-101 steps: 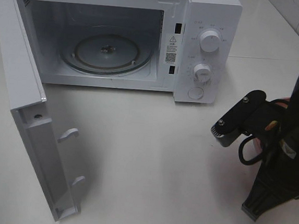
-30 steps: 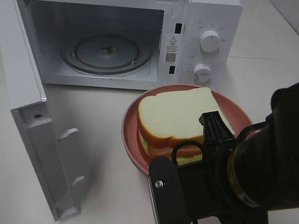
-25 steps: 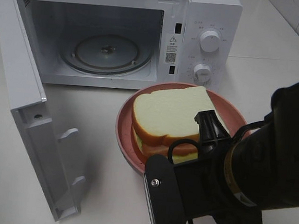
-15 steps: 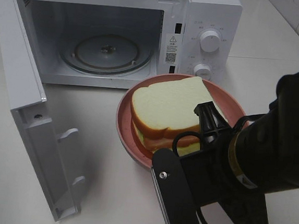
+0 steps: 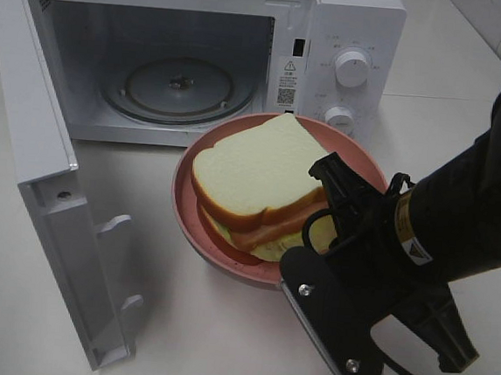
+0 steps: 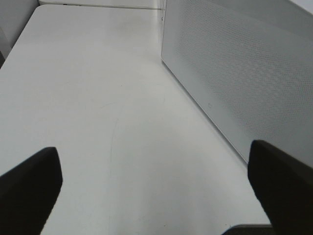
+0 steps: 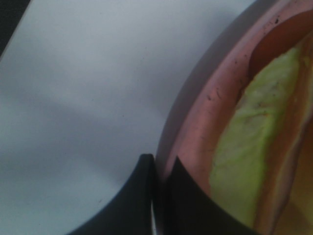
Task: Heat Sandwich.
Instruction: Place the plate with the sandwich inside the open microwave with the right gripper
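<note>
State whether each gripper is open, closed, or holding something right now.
Left gripper: open, holding nothing.
Right gripper: closed on the rim of the pink plate carrying the sandwich.

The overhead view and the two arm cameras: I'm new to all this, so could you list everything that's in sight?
microwave: one, white, at the back of the table, door swung open on the left
glass turntable: one, clear, inside the microwave
knobs: two, white, on the microwave's right panel
plate: one, pink, in front of the microwave's opening
sandwich: one, white bread with tan crust, pink ham and pale green filling, on the plate
table: one, white, under everything
right gripper: one, black, shut on the plate's rim
left gripper: one, black, open, over bare table beside the microwave's wall
</note>
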Robot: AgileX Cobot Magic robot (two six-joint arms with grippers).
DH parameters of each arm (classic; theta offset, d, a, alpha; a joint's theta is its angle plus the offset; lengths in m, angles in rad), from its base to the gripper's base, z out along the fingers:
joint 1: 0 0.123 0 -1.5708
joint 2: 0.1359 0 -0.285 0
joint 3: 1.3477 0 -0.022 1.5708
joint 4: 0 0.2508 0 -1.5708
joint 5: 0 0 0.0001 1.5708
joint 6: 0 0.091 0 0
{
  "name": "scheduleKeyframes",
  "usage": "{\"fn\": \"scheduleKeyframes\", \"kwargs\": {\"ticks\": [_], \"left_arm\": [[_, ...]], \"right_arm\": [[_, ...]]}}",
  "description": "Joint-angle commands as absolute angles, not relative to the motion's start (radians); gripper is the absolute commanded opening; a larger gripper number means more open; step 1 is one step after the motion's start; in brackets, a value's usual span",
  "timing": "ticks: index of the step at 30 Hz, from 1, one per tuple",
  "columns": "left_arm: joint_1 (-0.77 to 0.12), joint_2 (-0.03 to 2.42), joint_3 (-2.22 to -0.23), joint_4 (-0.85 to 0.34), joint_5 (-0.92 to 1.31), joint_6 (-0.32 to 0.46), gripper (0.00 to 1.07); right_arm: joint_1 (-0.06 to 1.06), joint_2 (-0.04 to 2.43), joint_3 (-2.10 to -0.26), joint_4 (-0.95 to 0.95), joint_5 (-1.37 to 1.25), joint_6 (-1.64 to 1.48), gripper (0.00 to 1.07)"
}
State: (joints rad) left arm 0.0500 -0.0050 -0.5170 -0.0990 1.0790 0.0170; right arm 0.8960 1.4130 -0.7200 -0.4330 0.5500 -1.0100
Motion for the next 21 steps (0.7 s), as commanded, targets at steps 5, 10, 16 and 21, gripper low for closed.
{"fn": "scheduleKeyframes", "kwargs": {"ticks": [5,10,16,21], "left_arm": [[0.045,-0.024,-0.514,-0.11,1.069,0.013,0.98],[0.045,-0.024,-0.514,-0.11,1.069,0.013,0.98],[0.045,-0.024,-0.514,-0.11,1.069,0.013,0.98],[0.045,-0.024,-0.514,-0.11,1.069,0.013,0.98]], "right_arm": [[0.81,1.405,-0.726,-0.334,0.519,-1.263,0.0],[0.749,1.405,-0.726,-0.227,0.531,-1.427,0.0],[0.689,1.405,-0.726,-0.153,0.537,-1.503,0.0],[0.686,1.406,-0.733,-0.126,0.538,-1.526,0.0]]}}
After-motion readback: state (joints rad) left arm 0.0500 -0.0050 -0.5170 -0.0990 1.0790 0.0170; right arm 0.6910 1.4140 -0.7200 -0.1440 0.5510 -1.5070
